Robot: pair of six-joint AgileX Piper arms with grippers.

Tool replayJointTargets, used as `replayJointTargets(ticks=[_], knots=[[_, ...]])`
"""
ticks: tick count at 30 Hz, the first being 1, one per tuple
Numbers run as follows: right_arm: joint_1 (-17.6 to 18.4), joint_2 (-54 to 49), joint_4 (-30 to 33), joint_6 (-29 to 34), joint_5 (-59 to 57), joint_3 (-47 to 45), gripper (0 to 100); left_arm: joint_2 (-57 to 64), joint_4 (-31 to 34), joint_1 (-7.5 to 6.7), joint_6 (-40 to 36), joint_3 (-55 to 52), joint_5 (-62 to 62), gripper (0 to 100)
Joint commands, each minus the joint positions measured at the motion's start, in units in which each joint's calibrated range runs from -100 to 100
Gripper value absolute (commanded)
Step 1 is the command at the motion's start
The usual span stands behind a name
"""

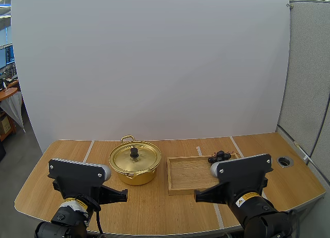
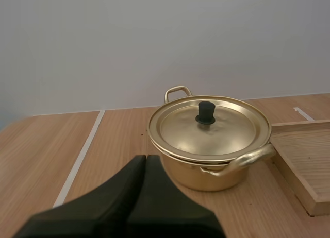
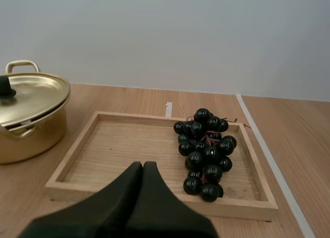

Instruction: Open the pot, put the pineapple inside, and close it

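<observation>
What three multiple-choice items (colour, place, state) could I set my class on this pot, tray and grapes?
1. The pot is: A gold, B red, C blue.
2. The grapes lie: A inside the pot, B in the wooden tray, C beside the pot.
3. The lid is: A on the pot, B in the wooden tray, C leaning against the pot.
Answers: 1 A, its metal shines gold; 2 B, the bunch rests within the tray's rim; 3 A, it covers the pot.
</observation>
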State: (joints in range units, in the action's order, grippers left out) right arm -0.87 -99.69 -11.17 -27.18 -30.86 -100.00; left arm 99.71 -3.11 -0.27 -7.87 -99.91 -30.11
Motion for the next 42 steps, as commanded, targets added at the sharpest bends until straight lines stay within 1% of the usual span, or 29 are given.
replayJointTargets(ticks=[1, 6, 11, 42], knots=[[0.06, -0.31, -0.11, -3.51, -0.49, 0.00, 0, 0.29, 0.20, -0.07, -0.55, -0.09, -0.12, 0], [-0.02, -0.31, -0.71, -4.18, -1.28, 0.00, 0, 0.29, 0.20, -0.07, -0.55, -0.09, -0.12, 0], [-0.10, -0.31, -0.97, -3.23, -2.89, 0.00, 0, 0.29, 0.20, -0.07, -2.82, -0.09, -0.12, 0], [-0.41, -0.31, -0.10, -3.12, -2.73, 0.00, 0, 0.29, 0.20, -0.07, -2.73, -0.09, 0.75, 0]])
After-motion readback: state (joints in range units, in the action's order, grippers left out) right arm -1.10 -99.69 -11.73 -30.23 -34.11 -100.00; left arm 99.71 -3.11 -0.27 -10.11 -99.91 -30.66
